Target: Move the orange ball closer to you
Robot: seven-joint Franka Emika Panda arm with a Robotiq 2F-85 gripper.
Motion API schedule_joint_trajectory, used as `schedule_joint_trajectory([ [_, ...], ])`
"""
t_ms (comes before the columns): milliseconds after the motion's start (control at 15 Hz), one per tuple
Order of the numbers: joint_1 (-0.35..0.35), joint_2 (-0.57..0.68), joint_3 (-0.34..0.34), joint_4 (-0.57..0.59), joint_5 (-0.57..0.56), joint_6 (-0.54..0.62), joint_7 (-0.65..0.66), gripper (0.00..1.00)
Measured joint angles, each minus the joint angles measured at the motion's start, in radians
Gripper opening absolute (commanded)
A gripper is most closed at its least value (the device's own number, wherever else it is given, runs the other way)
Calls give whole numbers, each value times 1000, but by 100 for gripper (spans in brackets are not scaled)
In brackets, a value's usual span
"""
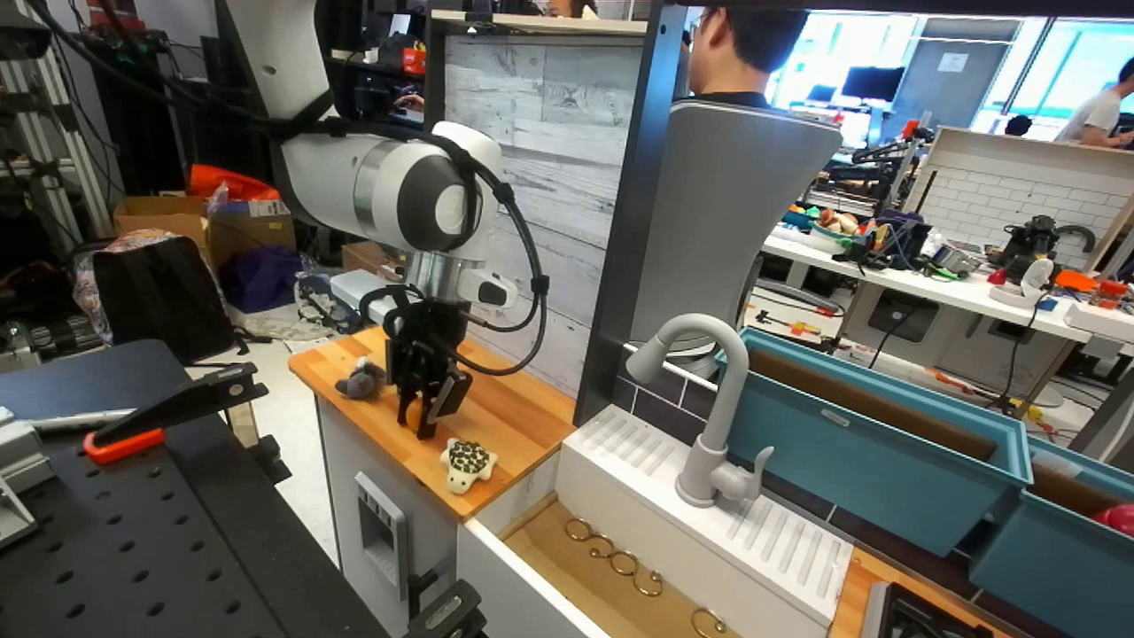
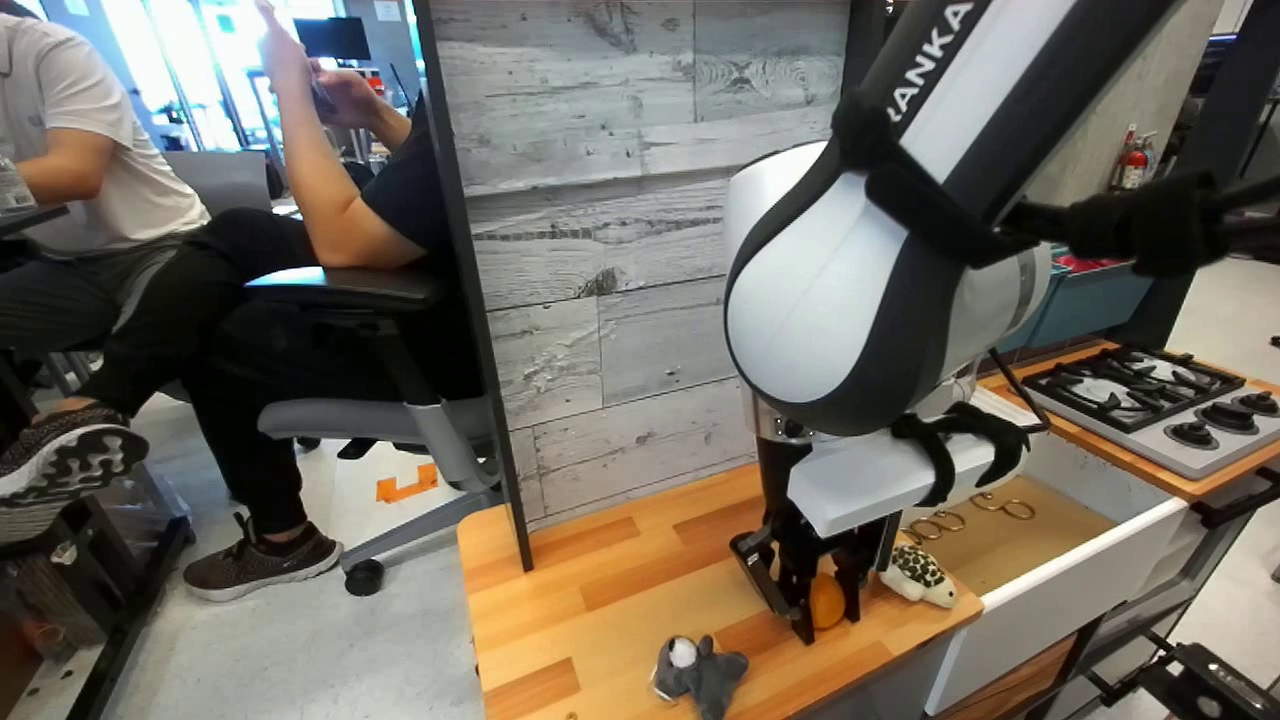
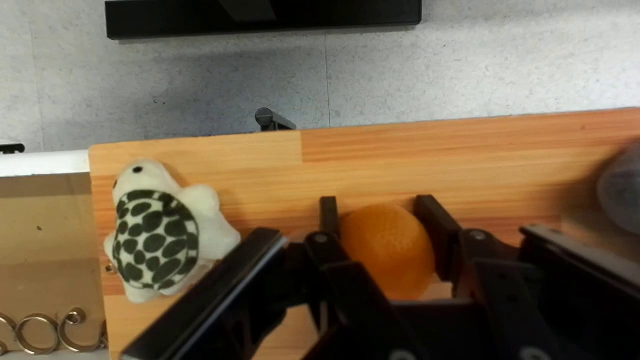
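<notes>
The orange ball (image 3: pixel 387 250) is smooth and round and sits between the two black fingers of my gripper (image 3: pixel 377 207) in the wrist view. Both fingers lie close against its sides, so the gripper is shut on it. The ball also shows between the fingers in an exterior view (image 2: pixel 827 601), where the gripper (image 2: pixel 829 622) points down with its tips at the wooden counter (image 2: pixel 600 600). In an exterior view the gripper (image 1: pixel 415 425) hides most of the ball. I cannot tell whether the ball touches the counter.
A white plush turtle with a dark spotted shell (image 3: pixel 155 240) lies on one side of the gripper, near the open drawer (image 1: pixel 567 567). A grey plush toy (image 2: pixel 700 675) lies on the other side. A wood-panelled wall (image 2: pixel 620 300) stands along the counter's back. A sink tap (image 1: pixel 709 425) stands beyond the drawer.
</notes>
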Motion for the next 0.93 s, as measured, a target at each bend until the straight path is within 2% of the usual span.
schedule_joint_trajectory([
  [67,0,0,0,0,3,0,0,18],
  [133,0,0,0,0,5,0,0,68],
  [200,0,0,0,0,5,0,0,69],
  [467,0,1,-2,-3,5,10,1,97],
  [933,5,-38,11,-52,5,13,2,100],
])
